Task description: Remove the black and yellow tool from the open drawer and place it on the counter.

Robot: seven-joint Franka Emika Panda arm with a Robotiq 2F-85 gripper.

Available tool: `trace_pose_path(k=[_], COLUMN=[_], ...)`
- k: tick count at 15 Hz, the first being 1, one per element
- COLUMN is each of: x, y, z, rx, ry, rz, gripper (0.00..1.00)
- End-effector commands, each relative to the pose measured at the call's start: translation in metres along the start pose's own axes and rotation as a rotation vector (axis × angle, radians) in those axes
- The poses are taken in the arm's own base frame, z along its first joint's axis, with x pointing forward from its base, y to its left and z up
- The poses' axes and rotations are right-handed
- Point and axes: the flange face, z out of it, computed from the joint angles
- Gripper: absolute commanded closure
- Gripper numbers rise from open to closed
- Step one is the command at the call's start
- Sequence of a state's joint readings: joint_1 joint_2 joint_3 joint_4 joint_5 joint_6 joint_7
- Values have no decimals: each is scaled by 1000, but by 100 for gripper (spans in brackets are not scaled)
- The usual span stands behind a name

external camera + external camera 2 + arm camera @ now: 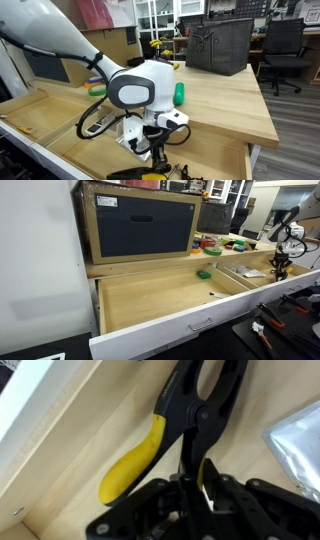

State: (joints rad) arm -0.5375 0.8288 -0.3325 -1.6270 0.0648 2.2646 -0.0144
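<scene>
Here we go in an exterior view: the white arm (60, 40) sweeps in from the upper left and bends down over the front edge of the wooden tabletop (230, 105), and the tool (160, 155) is down inside the open drawer (212, 162). Right beneath it, at the bottom edge of the picture, is the yellow handle of the black and yellow pliers (150, 174). From here I cannot tell how the fingers stand. Up on the tabletop there is a green object (180, 93) just behind the wrist, a black mesh basket (218, 45) further back, and an office chair (285, 50) beyond it. In an exterior view from the far end, a wide drawer (150, 305) stands pulled out in front with a small green item (203, 275) on its floor, and a dark-fronted cabinet (140, 225) sits above it. The tool (280, 272) is far off at the right, down low over the open drawer (250, 277), and the pliers are too small to make out. Now the wrist view, and this is the close one: the pliers (205, 405) hang above the drawer floor, one yellow handle (135, 460) splayed out to the left, and the tool (197, 478) has its dark fingers (185, 465) pressed together on the other handle, a sliver of yellow showing between them. A shiny silver packet (295, 450) lies just to the right.
</scene>
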Motion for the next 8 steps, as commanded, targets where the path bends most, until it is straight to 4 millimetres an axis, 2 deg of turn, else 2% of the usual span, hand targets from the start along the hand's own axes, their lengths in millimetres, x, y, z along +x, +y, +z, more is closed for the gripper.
trace_pose_path(k=[1,5,8], x=[-25,-30,-29], y=[18,38,52], z=[-55,-106,-135], rx=[52,101,141], ry=[20,43,7], rz=[-53,-24,42], gripper=[96,96,96])
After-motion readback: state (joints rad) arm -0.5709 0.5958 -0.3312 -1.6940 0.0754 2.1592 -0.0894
